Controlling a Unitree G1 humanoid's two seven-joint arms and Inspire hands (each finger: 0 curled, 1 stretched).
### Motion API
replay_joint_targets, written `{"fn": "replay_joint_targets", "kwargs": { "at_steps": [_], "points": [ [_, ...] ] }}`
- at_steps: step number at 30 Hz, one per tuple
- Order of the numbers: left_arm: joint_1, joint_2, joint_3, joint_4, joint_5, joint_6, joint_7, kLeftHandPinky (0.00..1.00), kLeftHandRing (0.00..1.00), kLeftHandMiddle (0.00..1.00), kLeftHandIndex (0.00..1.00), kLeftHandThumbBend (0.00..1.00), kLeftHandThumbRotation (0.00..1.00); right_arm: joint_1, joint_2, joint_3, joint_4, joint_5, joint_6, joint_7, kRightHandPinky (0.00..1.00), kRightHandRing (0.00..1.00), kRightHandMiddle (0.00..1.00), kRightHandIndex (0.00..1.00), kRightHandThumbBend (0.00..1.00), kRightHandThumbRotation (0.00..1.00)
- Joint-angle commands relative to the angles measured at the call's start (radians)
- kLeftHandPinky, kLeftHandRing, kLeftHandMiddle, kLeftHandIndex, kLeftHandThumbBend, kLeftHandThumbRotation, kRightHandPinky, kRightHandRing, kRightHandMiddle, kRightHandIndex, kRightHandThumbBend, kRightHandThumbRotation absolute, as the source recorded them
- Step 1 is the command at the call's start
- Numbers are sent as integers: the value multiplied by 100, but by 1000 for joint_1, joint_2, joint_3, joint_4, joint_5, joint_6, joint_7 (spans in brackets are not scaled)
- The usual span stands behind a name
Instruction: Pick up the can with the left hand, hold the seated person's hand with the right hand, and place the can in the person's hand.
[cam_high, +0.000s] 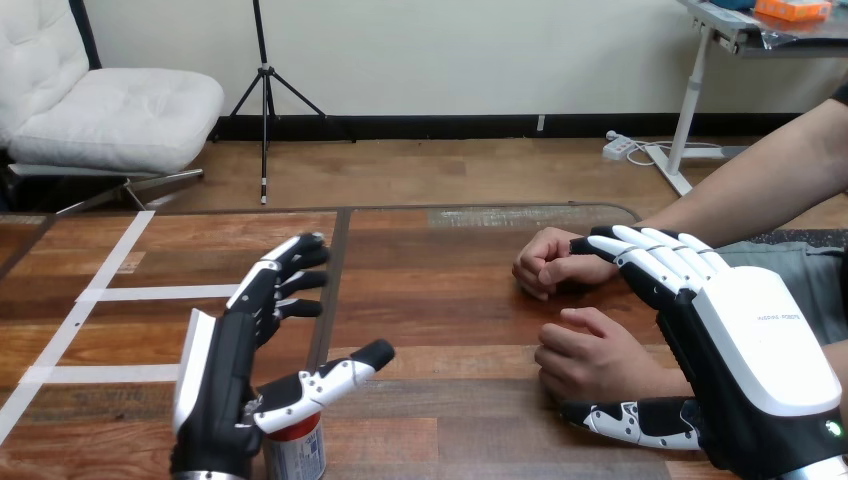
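One can (296, 448), likely light, stiff, slick: grip its side. Left hand (222, 385) spread over it; right hand (745, 345) open, flanking person's hand (588, 362).

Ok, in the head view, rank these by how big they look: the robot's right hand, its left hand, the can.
1. The right hand: largest, close to the camera.
2. The left hand: somewhat smaller.
3. The can: smallest, but the left hand covers its top and the view's bottom edge cuts it off, so its full size is unsure.
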Motion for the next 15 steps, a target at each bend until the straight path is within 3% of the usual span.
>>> {"fn": "replay_joint_targets", "kwargs": {
  "at_steps": [1,9,15],
  "points": [
    [-11,25,3,-87,8,30,-15,70,83,87,86,97,35,-31,-9,8,-27,15,2,-4,91,88,88,82,91,0],
    [21,45,4,-132,0,85,-45,78,89,92,91,100,40,-31,-9,13,-29,15,5,-1,92,89,88,82,89,0],
    [35,54,10,-128,1,86,-49,83,92,94,92,100,41,-29,-10,16,-29,22,7,3,93,89,88,82,89,0]
  ]
}}
